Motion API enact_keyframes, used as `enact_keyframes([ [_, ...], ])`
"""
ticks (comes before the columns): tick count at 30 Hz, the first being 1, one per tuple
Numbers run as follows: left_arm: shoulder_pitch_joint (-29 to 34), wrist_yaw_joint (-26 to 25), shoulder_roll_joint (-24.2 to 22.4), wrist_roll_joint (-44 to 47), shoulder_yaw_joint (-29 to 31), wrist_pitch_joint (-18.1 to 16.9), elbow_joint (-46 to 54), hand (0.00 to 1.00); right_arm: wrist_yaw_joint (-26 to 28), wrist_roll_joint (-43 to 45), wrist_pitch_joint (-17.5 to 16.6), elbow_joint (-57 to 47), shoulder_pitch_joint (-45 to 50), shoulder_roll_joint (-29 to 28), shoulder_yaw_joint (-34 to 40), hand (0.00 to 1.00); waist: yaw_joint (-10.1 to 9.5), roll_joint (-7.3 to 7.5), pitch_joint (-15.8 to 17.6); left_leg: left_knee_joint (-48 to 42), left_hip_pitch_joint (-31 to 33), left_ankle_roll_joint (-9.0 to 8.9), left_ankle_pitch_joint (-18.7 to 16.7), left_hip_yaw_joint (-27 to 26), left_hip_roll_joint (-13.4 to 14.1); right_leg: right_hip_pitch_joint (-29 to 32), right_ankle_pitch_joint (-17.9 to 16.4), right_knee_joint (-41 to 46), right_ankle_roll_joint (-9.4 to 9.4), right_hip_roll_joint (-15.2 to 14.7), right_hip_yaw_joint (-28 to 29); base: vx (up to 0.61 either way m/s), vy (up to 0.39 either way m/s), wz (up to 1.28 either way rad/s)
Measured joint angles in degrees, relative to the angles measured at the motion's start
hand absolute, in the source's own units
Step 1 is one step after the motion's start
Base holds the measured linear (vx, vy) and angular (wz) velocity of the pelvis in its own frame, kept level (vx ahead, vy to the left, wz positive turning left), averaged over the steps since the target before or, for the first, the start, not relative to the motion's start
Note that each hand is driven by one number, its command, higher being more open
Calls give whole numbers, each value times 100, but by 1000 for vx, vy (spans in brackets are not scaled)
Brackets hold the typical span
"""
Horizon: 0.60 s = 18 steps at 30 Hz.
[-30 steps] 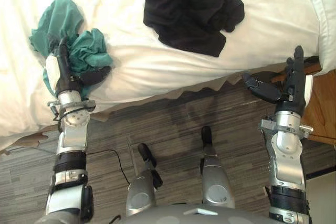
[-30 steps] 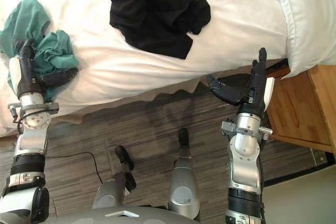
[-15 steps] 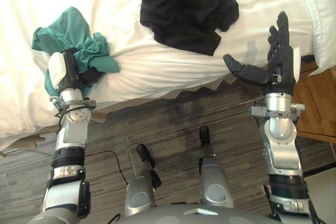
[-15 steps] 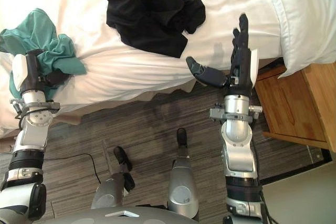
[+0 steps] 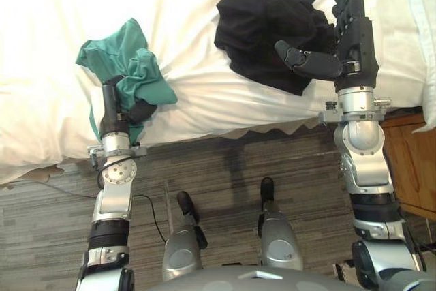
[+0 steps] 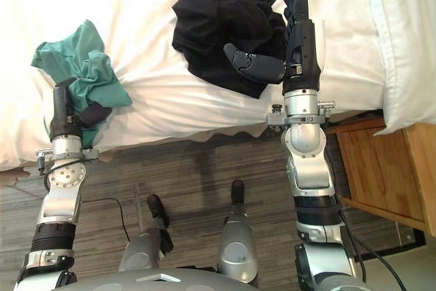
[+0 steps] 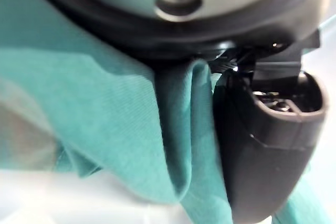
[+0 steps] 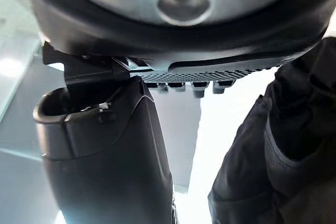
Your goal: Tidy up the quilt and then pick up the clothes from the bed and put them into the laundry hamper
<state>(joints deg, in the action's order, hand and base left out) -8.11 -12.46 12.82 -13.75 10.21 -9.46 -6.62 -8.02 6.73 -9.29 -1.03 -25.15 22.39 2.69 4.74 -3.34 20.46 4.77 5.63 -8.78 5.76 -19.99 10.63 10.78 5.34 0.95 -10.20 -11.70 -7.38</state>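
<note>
You had a grey wood-plank floor (image 5: 225, 168) across the lower frame; a white-sheeted bed (image 5: 191, 93) across the top; a wooden nightstand (image 6: 381, 161) at lower right; a white pillow (image 6: 409, 32) at upper right.

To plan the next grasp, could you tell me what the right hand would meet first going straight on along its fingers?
Probably only the white quilt: the open right hand points across the bed, with the black clothes beside its thumb. Its height above the quilt is unclear.
</note>
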Motion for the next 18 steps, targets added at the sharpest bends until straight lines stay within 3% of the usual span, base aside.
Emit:
enact_keyframes([
  [3, 144, 12, -3, 66, -134, -169, -18, 0, -215, 166, 90, 927, -824, 117, -1, 100, -36, -154, 54, -363, 126, 42, -175, 10, 22, 78, -42, 310, 54, -52, 1, 88, -2, 5],
  [4, 150, 76, -130, 216, -204, -184, -18, 0, -279, 168, 139, 1269, -1197, 369, -48, 100, -103, -477, 177, -525, 119, 54, -198, 69, 222, 717, -296, 1347, 65, 69, 37, 54, -26, -16],
  [5, 171, 106, -158, 256, -253, -193, -20, 0, -280, 166, 135, 1343, -1297, 476, -72, 100, -145, -593, 208, -527, 115, 51, -199, 121, 283, 844, -459, 1212, 97, 206, 104, 59, -72, -11],
  [6, 252, 140, -89, 289, -254, -224, -35, 0, -295, 166, 135, 1458, -1457, 657, -129, 100, -152, -613, 205, -574, 178, 40, -204, 138, 232, 769, -206, 47, 211, 337, 208, 27, -87, 20],
  [7, 284, 165, -25, 293, -281, -258, -30, 0, -326, 167, 131, 1494, -1489, 760, -132, 100, -138, -535, 194, -622, 220, -18, -246, 148, 93, 711, 311, -501, 301, 311, 263, 87, -143, 47],
  [8, 363, 182, -65, 412, -307, -376, -10, 0, -367, 164, 120, 1784, -1764, 1081, -212, 100, -163, -617, 266, -790, 277, -221, -486, 131, -15, 744, 631, -571, 439, 248, 101, 87, -117, 36],
  [10, 406, 180, -133, 516, -373, -462, 62, 0, -379, 185, 184, 2660, -2410, 1415, -365, 100, -189, -954, 425, -955, 491, -259, -605, 114, 96, 740, 667, -566, 480, 305, 39, 58, -59, 22],
  [13, 459, 208, -76, 673, -608, -651, 74, 0, -462, 280, 182, 3465, -2624, 1629, -492, 100, -294, -1007, 455, -575, 477, -58, -428, 70, -7, 639, 665, -566, 477, 327, 55, 5, 11, 15],
  [18, 472, 304, 54, 909, -940, -708, 213, 0, -445, -241, 0, 3939, -2482, 1786, -635, 100, -286, -945, 453, -558, 393, -9, -455, 174, -221, 571, 694, -568, 432, 137, -63, 15, 66, 11],
])
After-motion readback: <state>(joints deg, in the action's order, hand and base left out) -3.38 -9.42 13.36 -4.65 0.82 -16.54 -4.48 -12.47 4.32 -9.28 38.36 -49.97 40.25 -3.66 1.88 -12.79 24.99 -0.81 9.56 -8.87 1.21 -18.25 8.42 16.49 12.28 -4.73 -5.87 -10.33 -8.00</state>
